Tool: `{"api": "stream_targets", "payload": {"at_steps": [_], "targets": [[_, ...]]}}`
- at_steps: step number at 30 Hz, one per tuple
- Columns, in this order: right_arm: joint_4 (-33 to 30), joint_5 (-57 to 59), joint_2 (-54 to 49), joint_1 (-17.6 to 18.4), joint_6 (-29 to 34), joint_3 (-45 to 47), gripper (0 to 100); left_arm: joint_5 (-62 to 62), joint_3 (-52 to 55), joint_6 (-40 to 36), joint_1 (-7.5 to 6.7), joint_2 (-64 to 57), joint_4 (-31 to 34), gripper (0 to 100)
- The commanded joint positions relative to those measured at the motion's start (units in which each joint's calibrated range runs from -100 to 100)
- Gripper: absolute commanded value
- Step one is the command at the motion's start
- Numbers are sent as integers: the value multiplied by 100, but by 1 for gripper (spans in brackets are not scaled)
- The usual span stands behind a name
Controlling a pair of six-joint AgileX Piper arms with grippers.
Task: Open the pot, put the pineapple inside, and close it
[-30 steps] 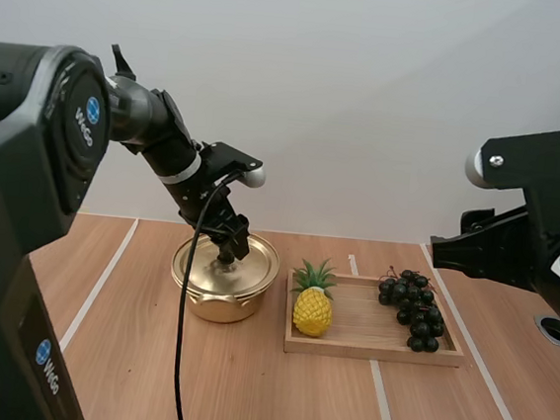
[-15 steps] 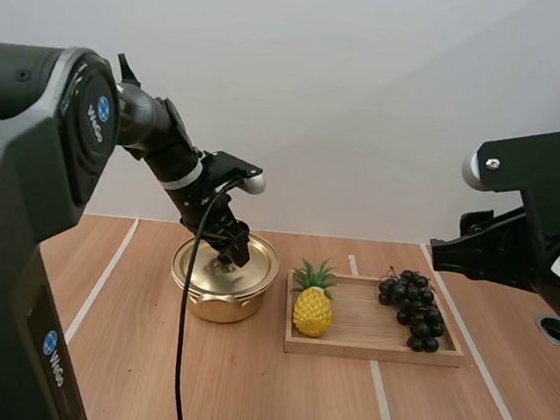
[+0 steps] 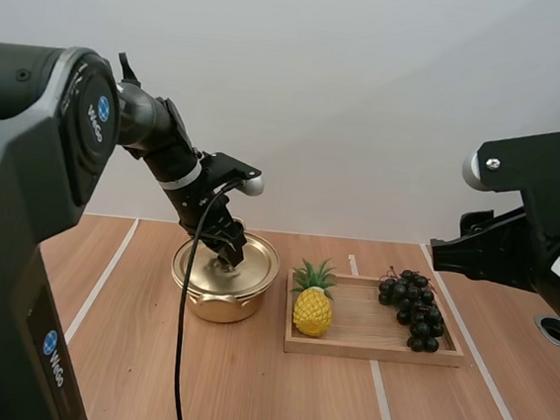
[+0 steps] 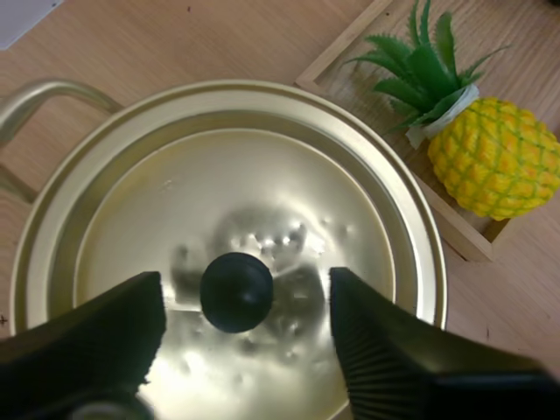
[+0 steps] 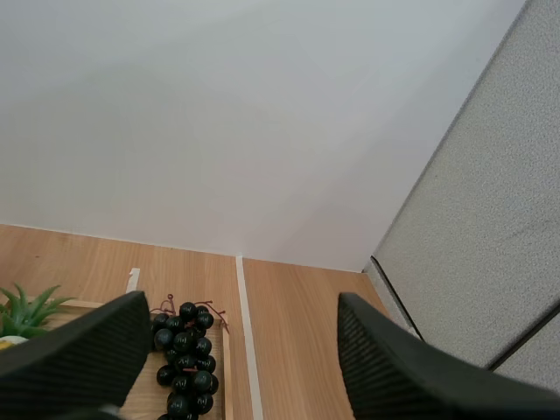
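Fingers point(image 4: 96, 337) of left gripper point(image 3: 228, 252): were held apart, one on each side of the black knob point(image 4: 236, 291), with a gap seen on both sides.
Fingers of right gripper point(image 5: 243, 306): were held apart, nothing was gripped.
Lid point(image 4: 262, 201): was seated on the gold pot point(image 3: 220, 302).
Pineapple point(image 3: 312, 308): was laid on its side outside the pot, at the near end of the wooden tray point(image 3: 368, 330).
Grapes point(image 3: 414, 307): were laid at the tray's other end.
Bench point(image 3: 262, 397): pot and tray were set side by side.
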Motion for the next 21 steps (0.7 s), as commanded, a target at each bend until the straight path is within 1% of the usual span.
{"api": "stream_targets", "payload": {"at_steps": [1,2,3,4,11,17,21], "targets": [[16,19,-9,-19,-29,-35,100,-324,-38,-80,-11,1,46,49],[16,19,-9,-19,-29,-35,100,-344,-38,-80,-11,1,46,19],[16,19,-9,-19,-29,-35,100,-344,-38,-80,-11,1,46,6],[16,19,-9,-19,-29,-35,100,-344,-38,-88,-11,1,46,0],[42,19,-9,-19,-29,-35,100,-328,-57,-117,-11,-176,-41,0],[185,19,-9,-19,-29,-35,100,-327,-338,-117,-11,-875,-813,0],[424,19,-9,-19,-159,-35,100,-352,-770,-117,-11,-1500,-1048,0]]}}
